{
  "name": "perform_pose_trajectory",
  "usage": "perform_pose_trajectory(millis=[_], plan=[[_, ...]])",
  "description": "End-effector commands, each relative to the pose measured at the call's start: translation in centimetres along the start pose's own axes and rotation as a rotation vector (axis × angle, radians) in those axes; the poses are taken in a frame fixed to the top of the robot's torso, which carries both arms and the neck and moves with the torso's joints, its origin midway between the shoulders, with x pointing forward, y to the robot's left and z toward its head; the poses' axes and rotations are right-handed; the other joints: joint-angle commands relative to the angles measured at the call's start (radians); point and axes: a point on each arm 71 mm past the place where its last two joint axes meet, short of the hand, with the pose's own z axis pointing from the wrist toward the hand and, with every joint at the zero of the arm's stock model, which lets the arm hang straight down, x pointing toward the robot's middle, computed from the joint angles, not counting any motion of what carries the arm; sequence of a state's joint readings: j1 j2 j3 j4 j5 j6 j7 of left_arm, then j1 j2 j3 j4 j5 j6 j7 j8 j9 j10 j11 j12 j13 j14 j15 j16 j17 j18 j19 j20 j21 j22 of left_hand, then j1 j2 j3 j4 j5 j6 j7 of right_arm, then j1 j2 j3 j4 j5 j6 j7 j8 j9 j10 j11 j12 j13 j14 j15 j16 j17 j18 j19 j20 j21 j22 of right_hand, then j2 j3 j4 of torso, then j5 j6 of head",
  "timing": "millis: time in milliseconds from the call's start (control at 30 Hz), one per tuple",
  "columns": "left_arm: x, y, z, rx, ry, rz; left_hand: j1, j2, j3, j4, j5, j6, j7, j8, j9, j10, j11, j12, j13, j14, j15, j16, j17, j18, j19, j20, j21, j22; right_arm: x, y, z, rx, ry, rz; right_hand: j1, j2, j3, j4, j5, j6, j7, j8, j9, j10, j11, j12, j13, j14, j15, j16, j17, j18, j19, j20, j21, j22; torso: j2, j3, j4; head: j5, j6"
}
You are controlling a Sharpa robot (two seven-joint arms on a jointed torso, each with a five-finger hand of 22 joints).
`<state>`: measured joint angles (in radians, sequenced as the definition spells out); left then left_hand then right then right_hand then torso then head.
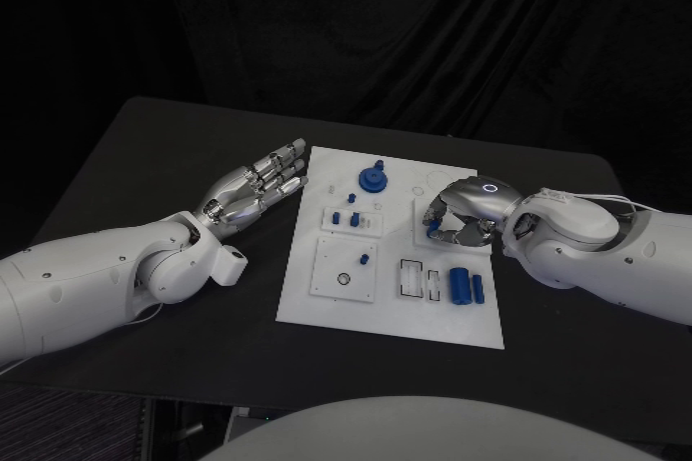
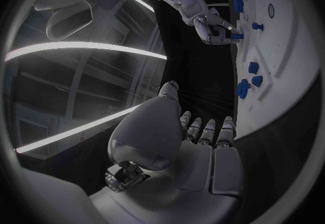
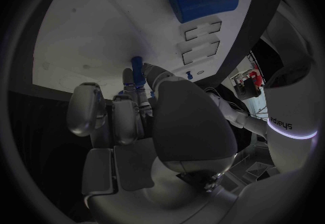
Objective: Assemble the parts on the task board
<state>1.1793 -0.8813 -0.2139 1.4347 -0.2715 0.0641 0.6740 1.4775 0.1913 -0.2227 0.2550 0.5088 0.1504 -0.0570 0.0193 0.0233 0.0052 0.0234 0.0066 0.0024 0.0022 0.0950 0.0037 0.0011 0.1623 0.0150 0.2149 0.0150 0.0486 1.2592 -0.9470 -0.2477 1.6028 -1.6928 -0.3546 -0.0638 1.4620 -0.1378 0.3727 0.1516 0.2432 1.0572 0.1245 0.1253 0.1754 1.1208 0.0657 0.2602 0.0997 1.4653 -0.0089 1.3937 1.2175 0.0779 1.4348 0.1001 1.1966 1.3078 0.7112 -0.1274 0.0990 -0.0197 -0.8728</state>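
Note:
The white task board [image 1: 325, 306] lies mid-table. On it are a blue round knob [image 1: 374, 179], small blue pegs [image 1: 346, 219] and two blue cylinders [image 1: 466, 285] beside rectangular slots [image 1: 413, 278]. My right hand [image 1: 464, 216] is curled over the board's right side and pinches a small blue peg [image 3: 137, 67] in its fingertips, just above the white surface. The left wrist view shows that hand [image 2: 215, 28] with the peg [image 2: 237, 35] at the board. My left hand [image 1: 260, 186] lies with fingers stretched out and apart beside the board's left edge, holding nothing.
The black table [image 1: 173, 161] surrounds the board, with bare room in front of it and to its left. A blue cylinder [image 3: 203, 1] and the slots [image 3: 202, 51] lie nearer to me than my right hand. Another peg [image 1: 365, 258] stands mid-board.

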Motion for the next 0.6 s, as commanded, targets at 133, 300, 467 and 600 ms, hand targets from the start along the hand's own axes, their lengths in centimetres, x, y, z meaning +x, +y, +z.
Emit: perform_pose_trajectory(millis=[133, 300, 467, 600], plan=[[0.2, 0.0, 0.0, 0.008, 0.016, -0.015, 0.011, 0.000, 0.001, -0.006, 0.005, 0.005, 0.008, 0.007, 0.001, 0.001, 0.009, -0.005, -0.001, -0.002, 0.008, -0.004, -0.001, 0.016, 0.001, 0.007, -0.003, -0.001, -0.2, 0.2, -0.3, -0.008, -0.034, 0.000, 0.009, 0.000, 0.011, -0.003, 0.002, 0.007, 0.002, 0.005, 0.002, 0.011, 0.002, -0.008, -0.003, 0.017, -0.001, -0.002, -0.004, -0.003, 0.002, -0.004, 0.001, 0.164, 0.000, 0.0007, -0.0009, 0.006, 0.000], [0.1, 0.1, -0.1, 0.005, 0.014, -0.014, 0.011, 0.000, 0.001, -0.007, 0.005, 0.008, 0.013, 0.008, 0.002, 0.001, 0.010, -0.005, -0.001, -0.002, 0.008, -0.004, -0.001, 0.016, 0.001, 0.009, -0.003, -0.001, -0.4, 0.5, -0.7, -0.014, -0.049, 0.008, 0.011, 0.000, 0.013, -0.005, 0.002, 0.008, 0.002, 0.005, 0.003, 0.011, 0.002, -0.012, -0.004, 0.016, -0.001, -0.004, -0.008, -0.003, 0.001, -0.004, -0.001, 0.164, 0.000, 0.0007, -0.0006, 0.008, 0.000], [0.1, 0.1, -0.1, 0.003, 0.014, -0.014, 0.011, 0.000, 0.001, -0.007, 0.005, 0.008, 0.013, 0.008, 0.002, 0.001, 0.010, -0.005, -0.001, -0.002, 0.008, -0.004, -0.001, 0.016, 0.001, 0.009, -0.003, -0.001, -0.9, 0.9, -1.0, -0.019, -0.065, 0.012, 0.011, -0.002, 0.015, -0.007, 0.002, 0.008, 0.003, 0.004, 0.003, 0.011, 0.003, -0.015, -0.006, 0.015, 0.000, -0.005, -0.009, -0.002, 0.000, -0.004, -0.002, 0.164, 0.000, 0.0007, -0.0008, 0.008, 0.000], [0.1, 0.1, 0.0, 0.002, 0.015, -0.015, 0.011, 0.000, 0.001, -0.007, 0.005, 0.009, 0.015, 0.008, 0.002, 0.001, 0.010, -0.005, 0.000, -0.002, 0.009, -0.004, -0.001, 0.016, 0.001, 0.010, -0.002, -0.001, -1.7, 1.2, -1.0, -0.028, -0.086, 0.010, 0.011, -0.002, 0.015, -0.007, 0.002, 0.007, 0.004, 0.004, 0.003, 0.011, 0.003, -0.017, -0.006, 0.015, 0.000, -0.005, -0.008, -0.002, 0.000, -0.004, -0.002, 0.163, 0.000, 0.0008, 0.0000, 0.007, 0.000]])
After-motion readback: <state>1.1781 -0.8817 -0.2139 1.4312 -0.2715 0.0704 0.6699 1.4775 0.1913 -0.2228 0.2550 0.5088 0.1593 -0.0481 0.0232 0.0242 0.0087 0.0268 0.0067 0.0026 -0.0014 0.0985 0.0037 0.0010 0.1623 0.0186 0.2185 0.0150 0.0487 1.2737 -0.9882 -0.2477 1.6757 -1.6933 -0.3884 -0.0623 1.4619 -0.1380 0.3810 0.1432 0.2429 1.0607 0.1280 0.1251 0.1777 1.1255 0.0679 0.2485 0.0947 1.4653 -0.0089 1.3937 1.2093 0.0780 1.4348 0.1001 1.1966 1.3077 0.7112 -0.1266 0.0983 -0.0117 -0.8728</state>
